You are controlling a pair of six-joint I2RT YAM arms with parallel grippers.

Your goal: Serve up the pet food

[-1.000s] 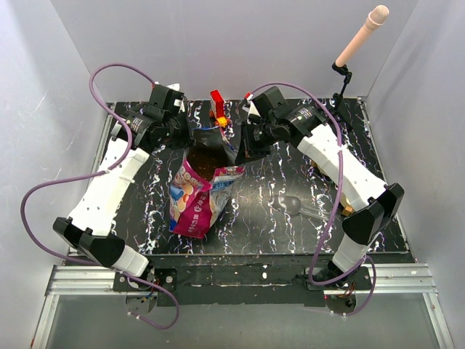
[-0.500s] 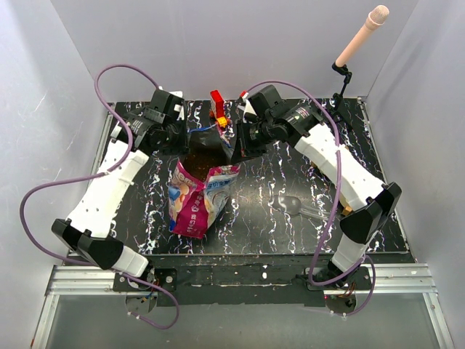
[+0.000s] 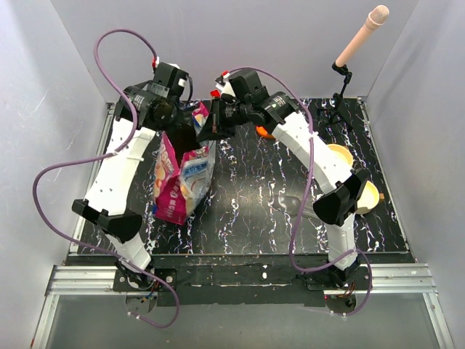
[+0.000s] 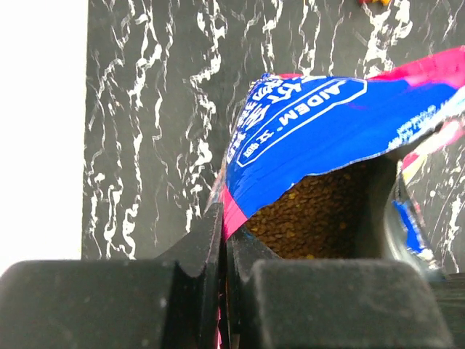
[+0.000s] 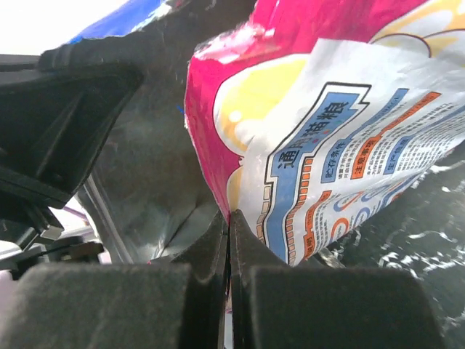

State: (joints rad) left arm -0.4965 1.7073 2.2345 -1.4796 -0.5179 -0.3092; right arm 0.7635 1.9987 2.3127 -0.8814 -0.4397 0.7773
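Observation:
The glossy pink, white and blue bag point(image 3: 182, 182) hangs upright over the left middle of the black marbled table point(image 3: 254, 189), held by its open top. My left gripper point(image 3: 187, 122) is shut on the left rim of the mouth, my right gripper point(image 3: 211, 131) on the right rim. In the left wrist view the fingers point(image 4: 225, 240) pinch the blue and pink edge point(image 4: 320, 123), and dark-brown kibble point(image 4: 320, 218) shows inside. In the right wrist view the gripper point(image 5: 229, 233) pinches the pink and white wall point(image 5: 349, 145). The top view shows the kibble in shadow.
An orange bowl point(image 3: 265, 133) peeks out behind my right arm at the back. Two wooden bowls point(image 3: 340, 155) point(image 3: 368, 196) stand at the right edge. A clear scoop point(image 3: 290, 203) lies right of centre. A microphone on a stand point(image 3: 360, 36) rises at the back right.
Both grippers have risen and moved left and back with the bag's mouth. The bag now hangs more upright and further left. My right arm has stretched out, uncovering the bowls at the right.

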